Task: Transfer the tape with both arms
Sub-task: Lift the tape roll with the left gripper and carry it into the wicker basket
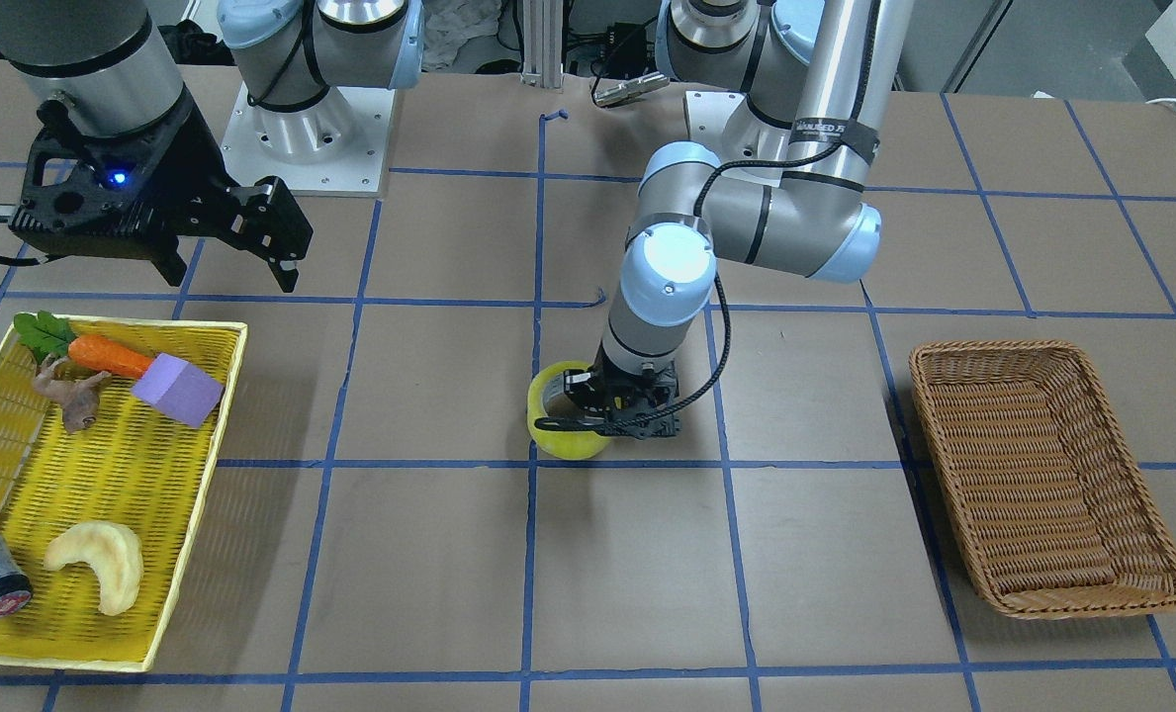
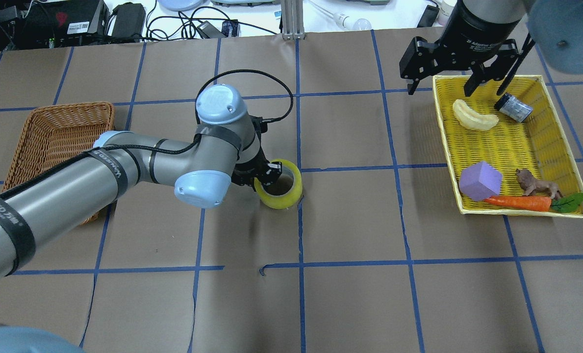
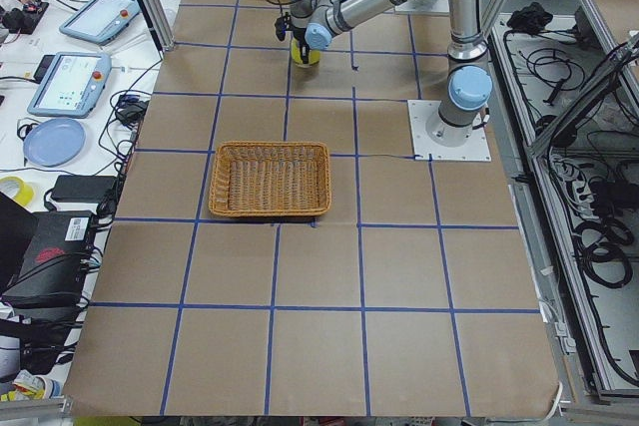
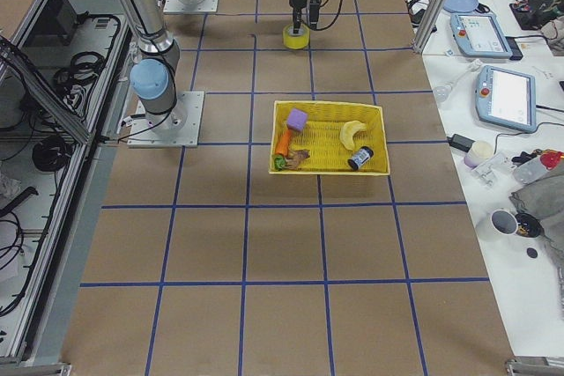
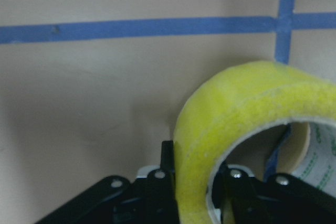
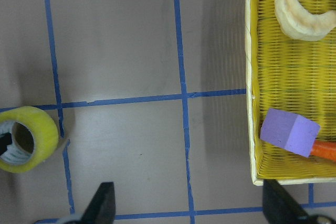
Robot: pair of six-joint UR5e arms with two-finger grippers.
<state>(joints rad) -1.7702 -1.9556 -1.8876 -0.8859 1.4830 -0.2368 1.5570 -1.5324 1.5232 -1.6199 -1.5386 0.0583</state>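
Note:
The tape (image 2: pixel 291 191) is a yellow-green roll near the middle of the table, tilted on its edge. It also shows in the front view (image 1: pixel 548 435), the left wrist view (image 5: pixel 236 108) and the right wrist view (image 6: pixel 37 135). My left gripper (image 2: pixel 267 175) is shut on the roll's wall, one finger inside the core and one outside, as the left wrist view (image 5: pixel 194 177) shows. My right gripper (image 2: pixel 440 90) is open and empty, hovering over bare table beside the yellow tray, well away from the tape.
A yellow tray (image 2: pixel 512 147) on my right holds a purple block (image 2: pixel 480 180), a carrot (image 2: pixel 517 202), a lion figure (image 2: pixel 536 185), a pale curved piece (image 2: pixel 473 117) and a small grey cylinder (image 2: pixel 514 107). A brown wicker basket (image 2: pixel 56 132) lies on my left.

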